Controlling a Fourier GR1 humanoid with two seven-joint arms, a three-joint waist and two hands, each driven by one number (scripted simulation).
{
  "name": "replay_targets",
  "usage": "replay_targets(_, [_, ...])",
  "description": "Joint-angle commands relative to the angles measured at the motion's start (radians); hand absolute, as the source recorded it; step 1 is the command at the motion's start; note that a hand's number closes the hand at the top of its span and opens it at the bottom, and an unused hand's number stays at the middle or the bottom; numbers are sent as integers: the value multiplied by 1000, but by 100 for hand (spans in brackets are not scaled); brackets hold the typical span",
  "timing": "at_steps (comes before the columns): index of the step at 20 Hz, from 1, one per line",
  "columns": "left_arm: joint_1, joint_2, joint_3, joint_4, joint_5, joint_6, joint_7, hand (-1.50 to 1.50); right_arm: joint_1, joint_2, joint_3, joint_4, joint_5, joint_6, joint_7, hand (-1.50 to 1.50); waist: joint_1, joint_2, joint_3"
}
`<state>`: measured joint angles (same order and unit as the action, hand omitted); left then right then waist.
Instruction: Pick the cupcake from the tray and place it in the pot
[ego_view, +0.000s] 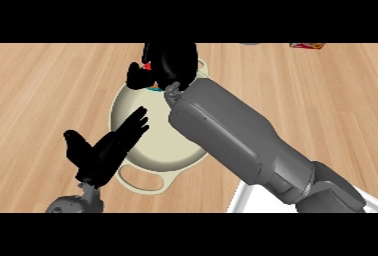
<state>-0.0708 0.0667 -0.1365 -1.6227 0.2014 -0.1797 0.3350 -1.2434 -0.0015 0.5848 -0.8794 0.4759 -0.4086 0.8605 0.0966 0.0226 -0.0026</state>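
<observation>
A cream pot (151, 137) with loop handles sits at the middle of the wooden counter. My right hand (171, 62) hangs over the pot's far rim, fingers curled round a cupcake (147, 66) of which only a red speck and a teal edge show. The grey right forearm (236, 140) crosses the pot's right side and hides it. My left hand (107, 147) rests open over the pot's near left rim, fingers pointing up. A white tray corner (240, 200) peeks out at the lower right, under the forearm.
A red and white box (308, 45) lies at the counter's far right edge, with a small grey object (251, 43) beside it. Bare wood spreads to the left and right of the pot.
</observation>
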Motion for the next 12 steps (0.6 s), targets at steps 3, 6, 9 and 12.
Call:
replay_targets(3, [-14,-2,-7,11,-14,-6,-19,0,46,1,10,102,-180,-206,-57,-150,29,7,1])
replay_targets(6, [-32,-3,-8,30,-6,-19,-16,0,63,1,-43,57,-283,-295,-164,-150,35,14,2])
replay_targets(9, [-61,-51,-43,38,-26,18,9,0,32,1,-46,104,-355,-331,-245,-150,39,16,2])
replay_targets(12, [-25,-40,-47,10,-30,17,13,0,71,1,-27,89,-445,-393,-325,-150,54,13,2])
